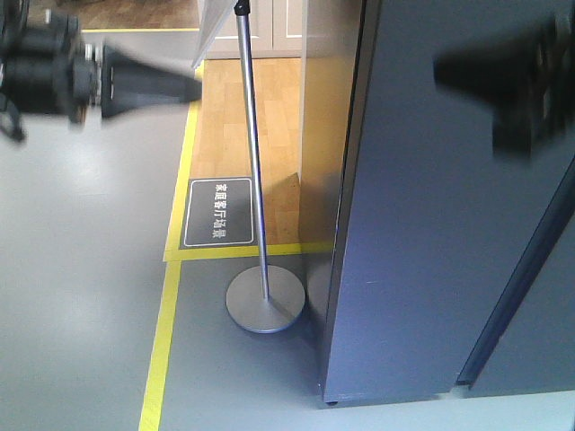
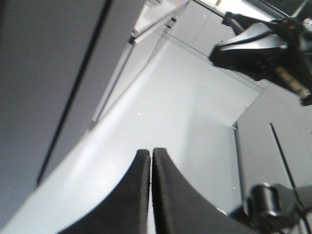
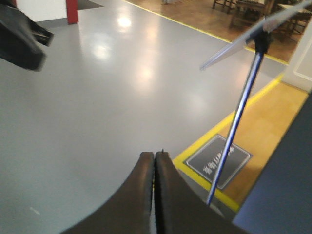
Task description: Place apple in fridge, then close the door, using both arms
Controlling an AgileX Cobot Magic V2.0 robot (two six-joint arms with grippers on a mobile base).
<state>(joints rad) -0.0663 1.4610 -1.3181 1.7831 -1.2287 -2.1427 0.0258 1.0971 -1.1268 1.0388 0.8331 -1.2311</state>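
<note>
Fridge [image 1: 431, 224] edge beside sign stand [image 1: 260, 224], grey floor [image 1: 81, 296].

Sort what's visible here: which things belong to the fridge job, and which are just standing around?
Job:
fridge, dark outside
left end effector, shut, empty
right end effector, shut, empty
apple: not visible

Bystanders:
sign stand with round base
dark floor sign
yellow floor tape

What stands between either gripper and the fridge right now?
Nothing visible. The left gripper, shut, points at the pale floor with open space ahead. The right gripper, shut, faces the grey floor. The sign stand stands beside the fridge, not in front. No apple is in view.
</note>
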